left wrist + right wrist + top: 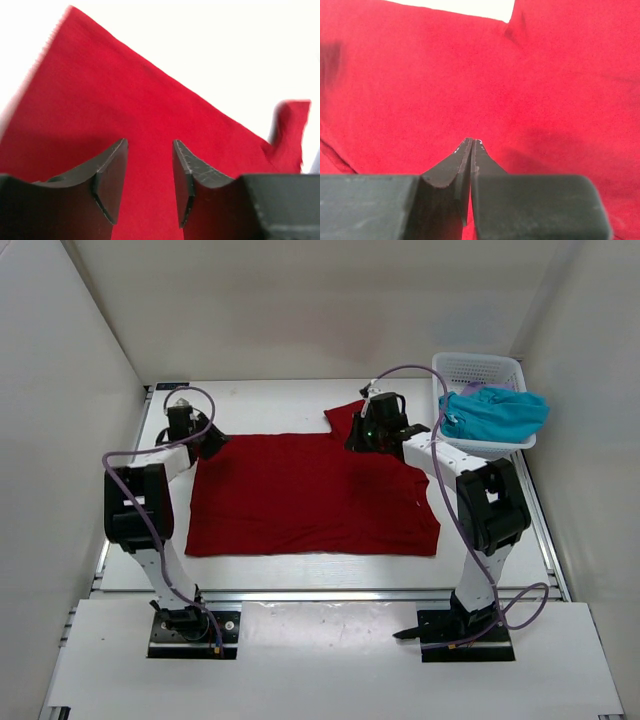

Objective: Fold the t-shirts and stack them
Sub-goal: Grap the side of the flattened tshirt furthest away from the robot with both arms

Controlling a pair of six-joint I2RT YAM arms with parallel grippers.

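Red shirt [310, 495] lies flat mid-table, ready for folding. Left gripper [149, 142] at its 10 o'clock corner, jaws apart. Right gripper [472, 141] at 1 o'clock, jaws together (pinch unclear). Teal shirt [495, 410] in basket [480, 368], 2 o'clock.

Plain white walls [300, 300] enclose a white table [270, 400] on three sides under even, bright light.

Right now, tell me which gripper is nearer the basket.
Right. The right gripper is over the red shirt, on the basket side; the left gripper is at the opposite end.
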